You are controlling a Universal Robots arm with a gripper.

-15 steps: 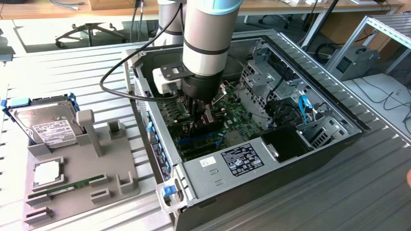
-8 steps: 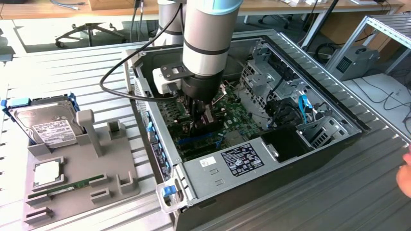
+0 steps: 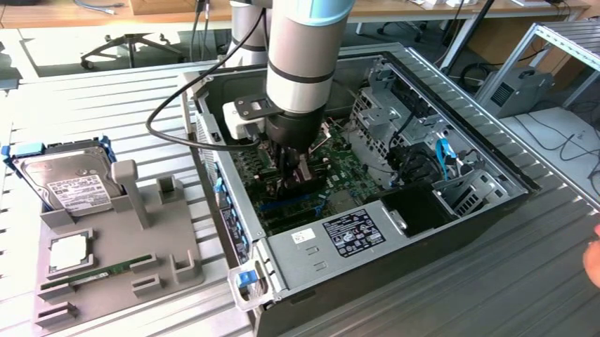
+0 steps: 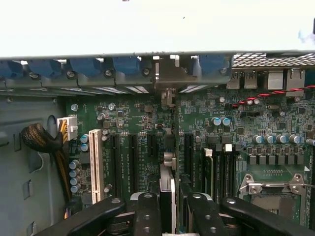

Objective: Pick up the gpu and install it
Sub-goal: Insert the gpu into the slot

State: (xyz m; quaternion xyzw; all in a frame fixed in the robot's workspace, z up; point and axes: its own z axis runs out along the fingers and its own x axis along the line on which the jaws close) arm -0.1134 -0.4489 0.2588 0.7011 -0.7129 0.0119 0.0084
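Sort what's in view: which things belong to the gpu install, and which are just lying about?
In the job: gpu, held in the gripper over the motherboard; open computer case.
Lying about: hard drive, RAM stick, both on the grey holder tray beside the case.

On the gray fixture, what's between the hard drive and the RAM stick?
A square silver chip in its recess, seen in the exterior view, between the hard drive and the RAM stick.

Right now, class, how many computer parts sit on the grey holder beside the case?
3: hard drive at its far end, square silver chip midway, green RAM stick nearer the camera. None looks hidden.
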